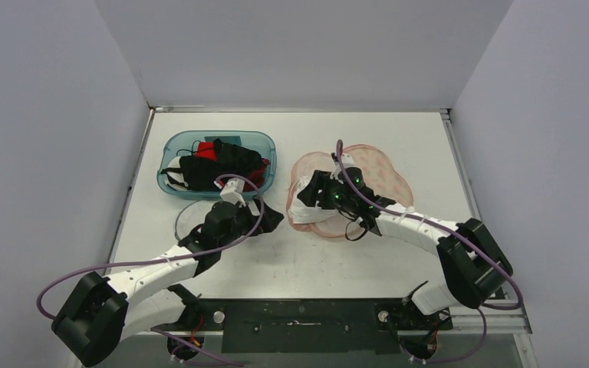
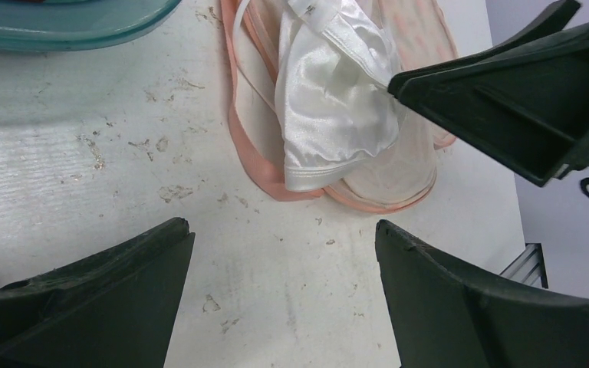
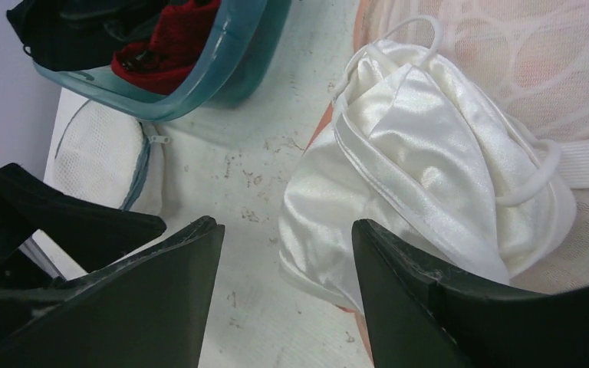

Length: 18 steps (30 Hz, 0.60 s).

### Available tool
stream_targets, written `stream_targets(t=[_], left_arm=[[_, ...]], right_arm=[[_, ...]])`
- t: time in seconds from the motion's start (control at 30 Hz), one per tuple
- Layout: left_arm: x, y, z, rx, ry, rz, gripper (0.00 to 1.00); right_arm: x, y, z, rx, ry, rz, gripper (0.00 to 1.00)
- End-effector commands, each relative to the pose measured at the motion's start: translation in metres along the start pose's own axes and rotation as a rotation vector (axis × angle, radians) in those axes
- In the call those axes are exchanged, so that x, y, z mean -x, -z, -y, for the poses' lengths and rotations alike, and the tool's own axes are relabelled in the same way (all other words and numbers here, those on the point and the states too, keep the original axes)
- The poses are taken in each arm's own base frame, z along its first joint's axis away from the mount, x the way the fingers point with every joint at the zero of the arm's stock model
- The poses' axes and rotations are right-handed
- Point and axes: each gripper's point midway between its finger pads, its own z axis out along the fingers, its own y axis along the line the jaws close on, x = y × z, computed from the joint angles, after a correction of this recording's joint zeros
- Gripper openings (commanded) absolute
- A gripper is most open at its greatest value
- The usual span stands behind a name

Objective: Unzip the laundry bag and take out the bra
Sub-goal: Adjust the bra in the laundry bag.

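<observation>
Jaws apart, bra (image 3: pixel 429 176) atop laundry bag (image 3: pixel 521 54)

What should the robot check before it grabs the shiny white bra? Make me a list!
1. Is the bra out of the bag? The white bra lies on top of the pink laundry bag: ok.
2. Is the right gripper ready? Its fingers are spread, with the bra just ahead of them: ok.
3. Is the left gripper out of the way? It is open over bare table, beside the bag: ok.
4. Is the strap free? It loops over the bra, but I cannot see whether it is snagged in the bag: cannot tell.
5. Is the teal bin clear of the bra? It stands apart: ok.
</observation>
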Motion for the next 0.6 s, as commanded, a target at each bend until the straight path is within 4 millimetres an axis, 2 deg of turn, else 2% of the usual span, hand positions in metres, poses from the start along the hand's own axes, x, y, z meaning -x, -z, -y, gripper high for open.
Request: stream_targets(t=[0.0,0.07,0.17,0.3,0.43,0.57], left_arm=[[0.019,0.000,0.025,-0.065,-0.017,0.040,0.87],[0.020,-0.002,0.029,-0.080,-0.014,0.039,0.88],[0.023,-0.009,0.039,-0.128,0.000,0.046,0.90],[0.024,-0.027,0.057,-0.210,0.032,0.020,0.91],[0.026,-0.046,0.075,-0.261,0.036,-0.011,0.90],[0.022,-0.066,0.071,-0.222,0.041,-0.042,0.87]], right_arm=[[0.024,0.024,-0.013,0.009,0.046,0.065,0.66],[0.027,0.035,-0.002,-0.019,0.035,0.089,0.68],[0.025,0.046,0.026,-0.073,-0.019,0.114,0.70],[0.018,0.054,0.059,-0.085,-0.118,0.142,0.67],[0.014,0.060,0.068,-0.092,-0.121,0.163,0.65],[0.011,0.062,0.070,-0.092,-0.118,0.159,0.65]])
